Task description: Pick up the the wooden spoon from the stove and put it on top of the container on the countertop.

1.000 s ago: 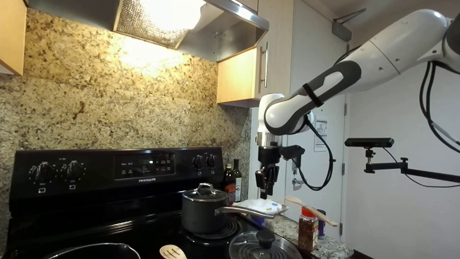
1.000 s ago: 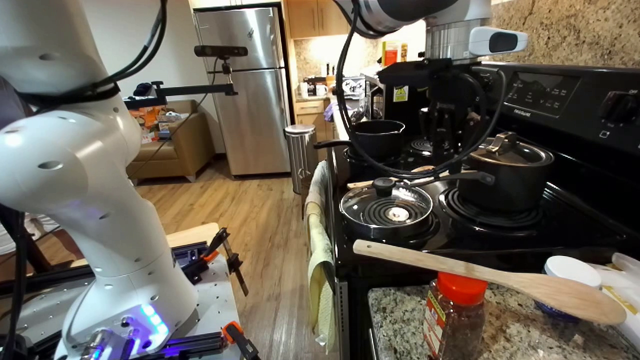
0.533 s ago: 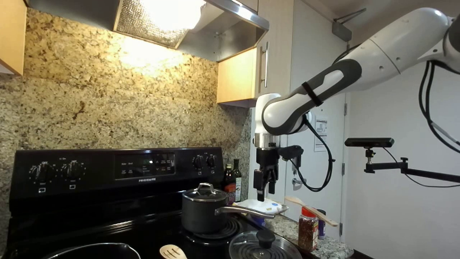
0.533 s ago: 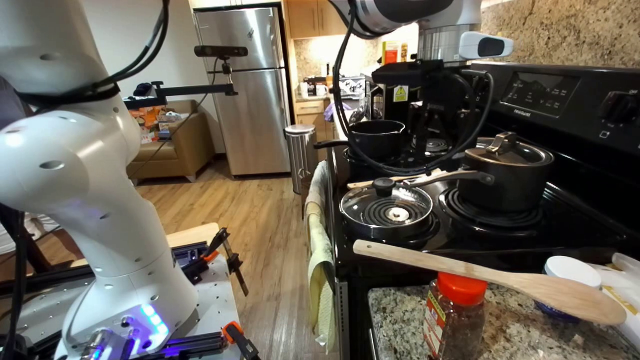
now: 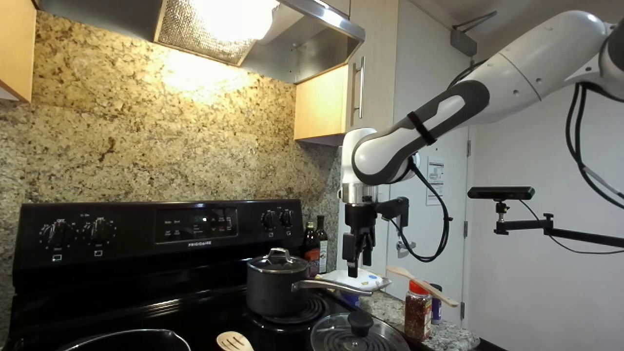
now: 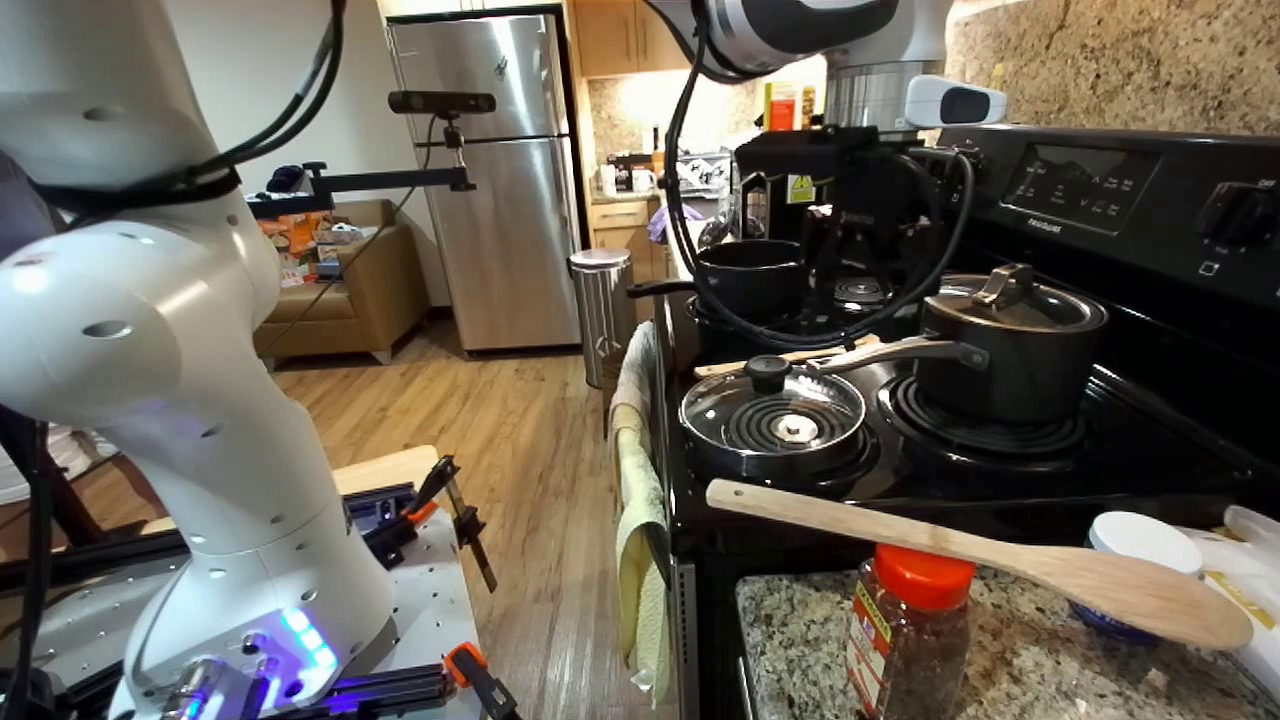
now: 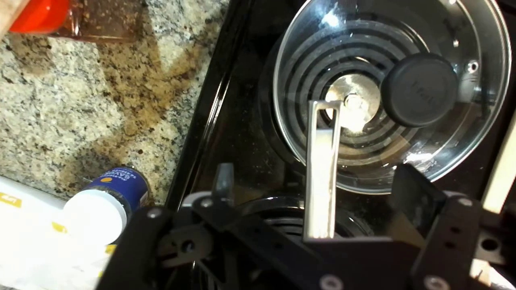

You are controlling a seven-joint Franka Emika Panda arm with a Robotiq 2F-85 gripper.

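The wooden spoon (image 6: 985,549) is supported near mid-length by the red-lidded seasoning jar (image 6: 917,632), presumably for balance; the gripper (image 7: 316,179) is spread wide, nothing being grasped.

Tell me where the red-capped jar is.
In both exterior views, the red-capped jar stands at the lower right on the granite countertop, next to the stove, with a wooden spoon lying across its top.

a spoon (image 6: 985,550) lies across the jar (image 6: 912,645) on the countertop (image 6: 1040,665), beside the stove (image 6: 1150,450) bearing a pot (image 6: 1005,365).
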